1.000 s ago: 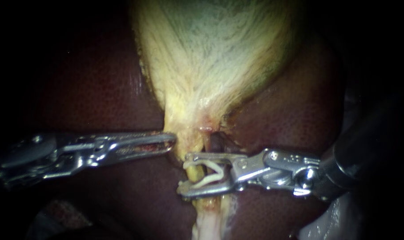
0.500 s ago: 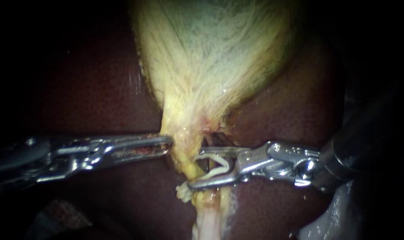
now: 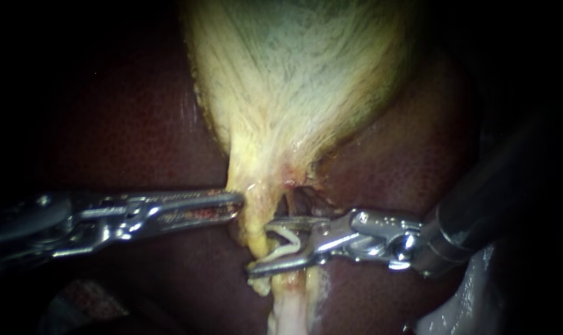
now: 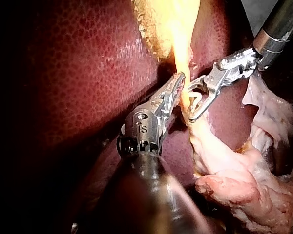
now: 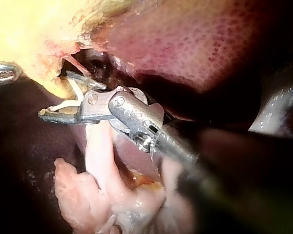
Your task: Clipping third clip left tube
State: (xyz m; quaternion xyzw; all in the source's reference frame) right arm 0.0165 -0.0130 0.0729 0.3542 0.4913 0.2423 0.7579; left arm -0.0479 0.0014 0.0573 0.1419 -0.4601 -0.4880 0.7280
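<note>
Sliding further left than a moment ago, the right instrument (image 3: pixel 261 245) now straddles the left tube (image 3: pixel 255 231) just below the gallbladder (image 3: pixel 294 80). Its jaws, narrower than before, grip a white clip (image 3: pixel 286 241) whose legs lie on either side of that tube. Opposite, the left instrument (image 3: pixel 237 200) touches the gallbladder's neck.

A surgical bench: a dark red liver (image 3: pixel 139 142) and pale yellow gallbladder (image 3: pixel 294 80) lie under a narrow pool of light (the edges fall to black), ragged pale tissue (image 4: pixel 244 195) trailing loose beside them. The slim steel left instrument (image 3: pixel 235 201) and right instrument (image 3: pixel 263 248), a white clip (image 3: pixel 288 239) in its jaws, meet at the gallbladder's neck.
</note>
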